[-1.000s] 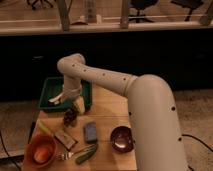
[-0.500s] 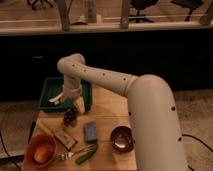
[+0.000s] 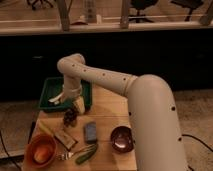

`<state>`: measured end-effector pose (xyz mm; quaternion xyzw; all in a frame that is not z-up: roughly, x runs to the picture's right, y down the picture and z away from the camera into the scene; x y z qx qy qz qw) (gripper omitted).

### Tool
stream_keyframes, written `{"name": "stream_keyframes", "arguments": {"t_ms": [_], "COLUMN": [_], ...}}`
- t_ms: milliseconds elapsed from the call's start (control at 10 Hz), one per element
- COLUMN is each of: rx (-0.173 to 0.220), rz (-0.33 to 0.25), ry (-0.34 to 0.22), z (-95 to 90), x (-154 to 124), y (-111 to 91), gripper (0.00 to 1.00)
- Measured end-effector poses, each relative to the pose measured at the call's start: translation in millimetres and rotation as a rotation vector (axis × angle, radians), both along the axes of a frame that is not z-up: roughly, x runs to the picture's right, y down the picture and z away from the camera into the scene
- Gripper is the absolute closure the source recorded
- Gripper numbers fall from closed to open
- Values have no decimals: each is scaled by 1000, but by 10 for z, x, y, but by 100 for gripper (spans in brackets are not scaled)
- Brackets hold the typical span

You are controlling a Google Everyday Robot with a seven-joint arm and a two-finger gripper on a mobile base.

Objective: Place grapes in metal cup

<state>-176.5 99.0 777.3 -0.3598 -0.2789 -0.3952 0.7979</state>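
Observation:
The grapes [image 3: 70,117] are a small dark lumpy cluster on the wooden table [image 3: 107,107], just in front of the green tray. My gripper [image 3: 67,104] hangs right above them, at the tray's front edge. Its pale fingers are spread apart and hold nothing. The metal cup [image 3: 121,138] is a round, dark, shiny vessel at the table's front right, well to the right of the grapes. My big white arm sweeps in from the lower right and hides the table's right side.
A green tray [image 3: 52,90] sits at the back left. A blue sponge [image 3: 91,131], a green cucumber [image 3: 86,154], an orange bowl [image 3: 41,151], a yellow item [image 3: 45,128] and a brown item [image 3: 65,137] lie in front. A dark counter runs behind the table.

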Motion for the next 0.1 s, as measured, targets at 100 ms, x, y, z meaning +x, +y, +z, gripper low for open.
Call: {"name": "stream_keyframes", "arguments": {"t_ms": [100], "rx": [0], "rz": [0], "ry": [0], "z": [0], "x": [0], "y": [0], "gripper": [20]}}
